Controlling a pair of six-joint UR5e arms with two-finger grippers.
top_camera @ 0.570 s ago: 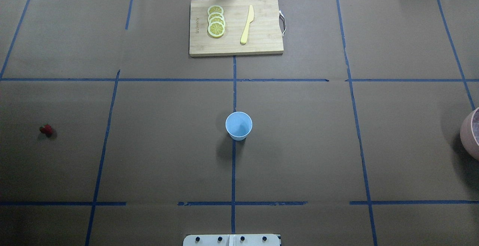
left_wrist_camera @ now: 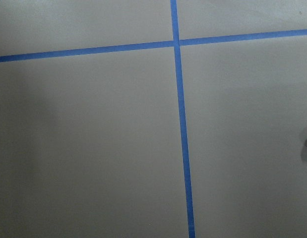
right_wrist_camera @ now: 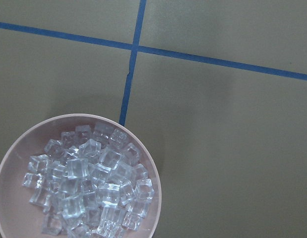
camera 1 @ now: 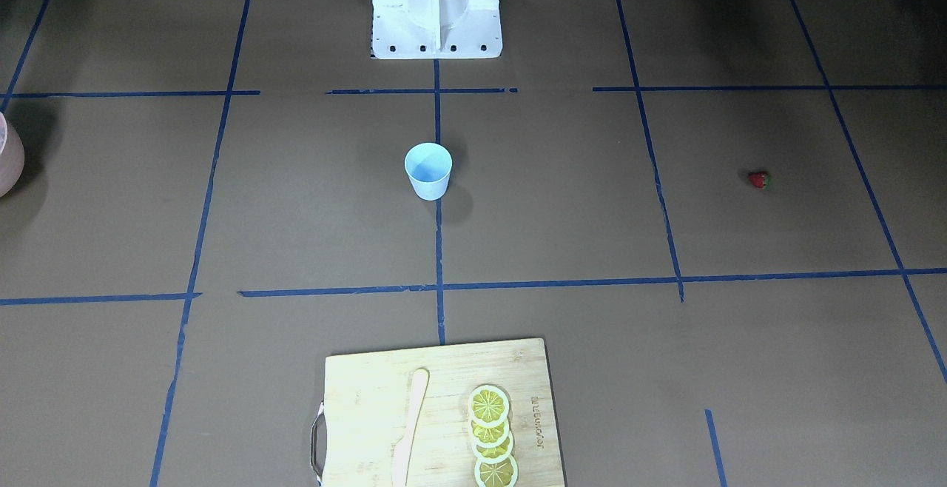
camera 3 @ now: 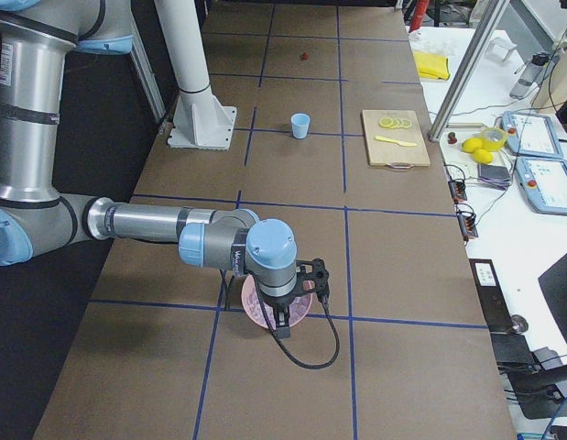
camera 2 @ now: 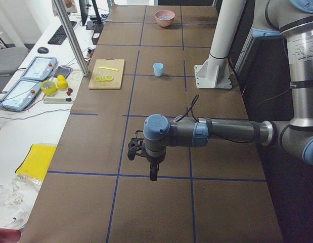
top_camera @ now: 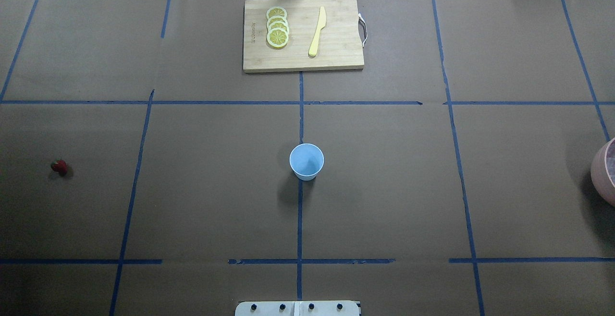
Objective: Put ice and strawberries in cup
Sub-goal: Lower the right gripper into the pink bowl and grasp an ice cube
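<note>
The light-blue cup (top_camera: 306, 161) stands upright and empty near the table's middle, also seen as the cup (camera 1: 427, 170). One small red strawberry (top_camera: 59, 166) lies alone far out on the robot's left side. The ice (right_wrist_camera: 89, 191) is a heap of clear cubes in a pink bowl (right_wrist_camera: 155, 198) at the far right edge, the bowl (top_camera: 604, 172). My right gripper (camera 3: 281, 323) hangs directly above that bowl. My left gripper (camera 2: 152, 174) hovers over the brown paper at the left end. I cannot tell whether either one is open or shut. Neither wrist view shows fingers.
A wooden cutting board (top_camera: 336, 56) at the far middle holds several lemon slices (top_camera: 277, 29) and a yellow knife (top_camera: 317, 31). The robot's white base (camera 1: 436, 28) stands at the near edge. Blue tape lines cross the brown paper.
</note>
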